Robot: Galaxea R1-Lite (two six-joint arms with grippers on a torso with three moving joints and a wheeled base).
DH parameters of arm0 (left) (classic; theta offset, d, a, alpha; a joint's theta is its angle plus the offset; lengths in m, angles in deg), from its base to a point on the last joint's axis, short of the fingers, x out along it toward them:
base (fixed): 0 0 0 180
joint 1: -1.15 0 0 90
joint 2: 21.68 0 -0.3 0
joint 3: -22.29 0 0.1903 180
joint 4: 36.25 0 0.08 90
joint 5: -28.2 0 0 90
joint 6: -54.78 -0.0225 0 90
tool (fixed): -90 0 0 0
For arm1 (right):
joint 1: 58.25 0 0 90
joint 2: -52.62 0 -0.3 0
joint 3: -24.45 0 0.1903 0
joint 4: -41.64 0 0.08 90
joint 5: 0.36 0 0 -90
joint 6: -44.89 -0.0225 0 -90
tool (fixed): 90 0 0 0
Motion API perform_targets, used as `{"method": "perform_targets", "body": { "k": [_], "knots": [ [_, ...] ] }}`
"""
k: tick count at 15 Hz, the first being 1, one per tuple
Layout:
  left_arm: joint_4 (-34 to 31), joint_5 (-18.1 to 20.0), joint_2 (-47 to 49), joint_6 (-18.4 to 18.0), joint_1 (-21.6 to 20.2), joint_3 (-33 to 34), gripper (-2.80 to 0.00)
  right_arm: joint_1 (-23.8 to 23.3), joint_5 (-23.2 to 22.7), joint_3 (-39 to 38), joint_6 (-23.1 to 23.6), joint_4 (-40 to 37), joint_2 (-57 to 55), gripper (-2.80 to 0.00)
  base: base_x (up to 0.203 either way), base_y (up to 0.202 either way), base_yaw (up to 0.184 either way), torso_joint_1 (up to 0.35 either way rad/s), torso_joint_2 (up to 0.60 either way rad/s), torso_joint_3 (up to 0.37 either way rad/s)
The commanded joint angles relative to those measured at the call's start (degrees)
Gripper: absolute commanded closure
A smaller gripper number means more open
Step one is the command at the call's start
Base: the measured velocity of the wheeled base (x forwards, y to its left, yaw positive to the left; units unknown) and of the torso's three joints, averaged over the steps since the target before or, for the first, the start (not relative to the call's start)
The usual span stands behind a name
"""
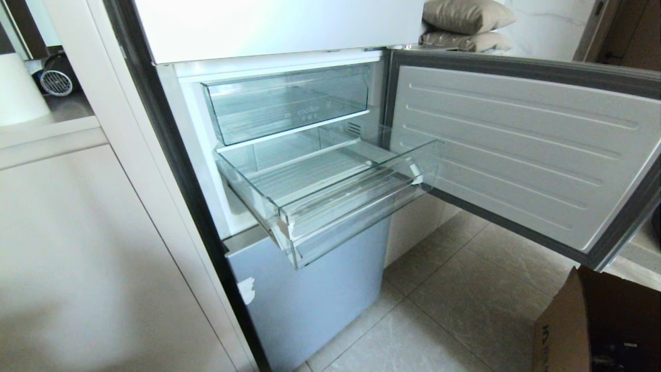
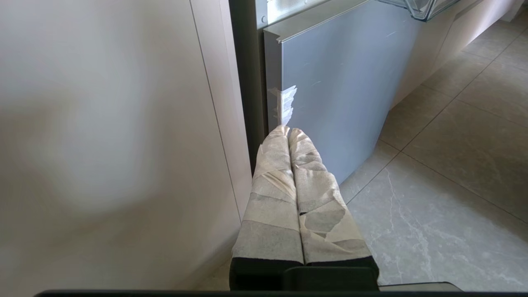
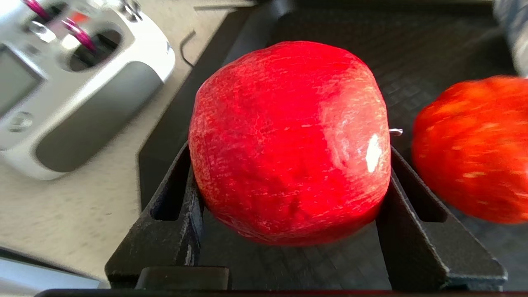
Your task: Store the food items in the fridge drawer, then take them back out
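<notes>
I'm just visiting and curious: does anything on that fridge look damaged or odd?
Yes. The grey lower door has a ragged white patch at its left edge, like torn tape or peeled film. The pulled-out fridge drawer shows a similar white scuff at its front corner.

Fridge drawer below lettered bin, left of door.

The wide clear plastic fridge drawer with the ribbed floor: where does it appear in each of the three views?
Head view: the clear plastic fridge drawer is in the centre, pulled out.
Left wrist view: only its front corner shows, at the top edge.
Right wrist view: not in it.
Shared landmark: the grey-blue lower fridge door with a torn white patch, below the drawer.
</notes>
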Motion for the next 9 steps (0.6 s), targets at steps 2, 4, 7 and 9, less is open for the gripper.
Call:
{"method": "perform_targets", "body": {
  "k": [2, 4, 7, 9],
  "knots": [
    [0.0, 0.0, 0.0, 0.0, 0.0, 0.0, 0.0, 0.0, 0.7, 0.6, 0.0, 0.2, -2.0, -2.8, 0.0, 0.0, 0.0, 0.0, 0.0, 0.0],
    [0.0, 0.0, 0.0, 0.0, 0.0, 0.0, 0.0, 0.0, 2.4, 0.9, -0.1, 0.3, -1.5, -2.8, 0.0, 0.0, 0.0, 0.0, 0.0, 0.0],
    [0.0, 0.0, 0.0, 0.0, -0.1, 0.0, 0.0, -0.1, 2.5, 0.7, -0.5, 0.3, 0.8, -2.8, 0.0, 0.0, 0.0, 0.0, 0.0, 0.0],
    [0.0, 0.0, 0.0, 0.0, 0.0, 0.0, 0.0, -0.1, 2.4, -1.3, -0.7, 0.2, 4.1, -2.8, 0.0, 0.0, 0.0, 0.0, 0.0, 0.0]
  ]
}}
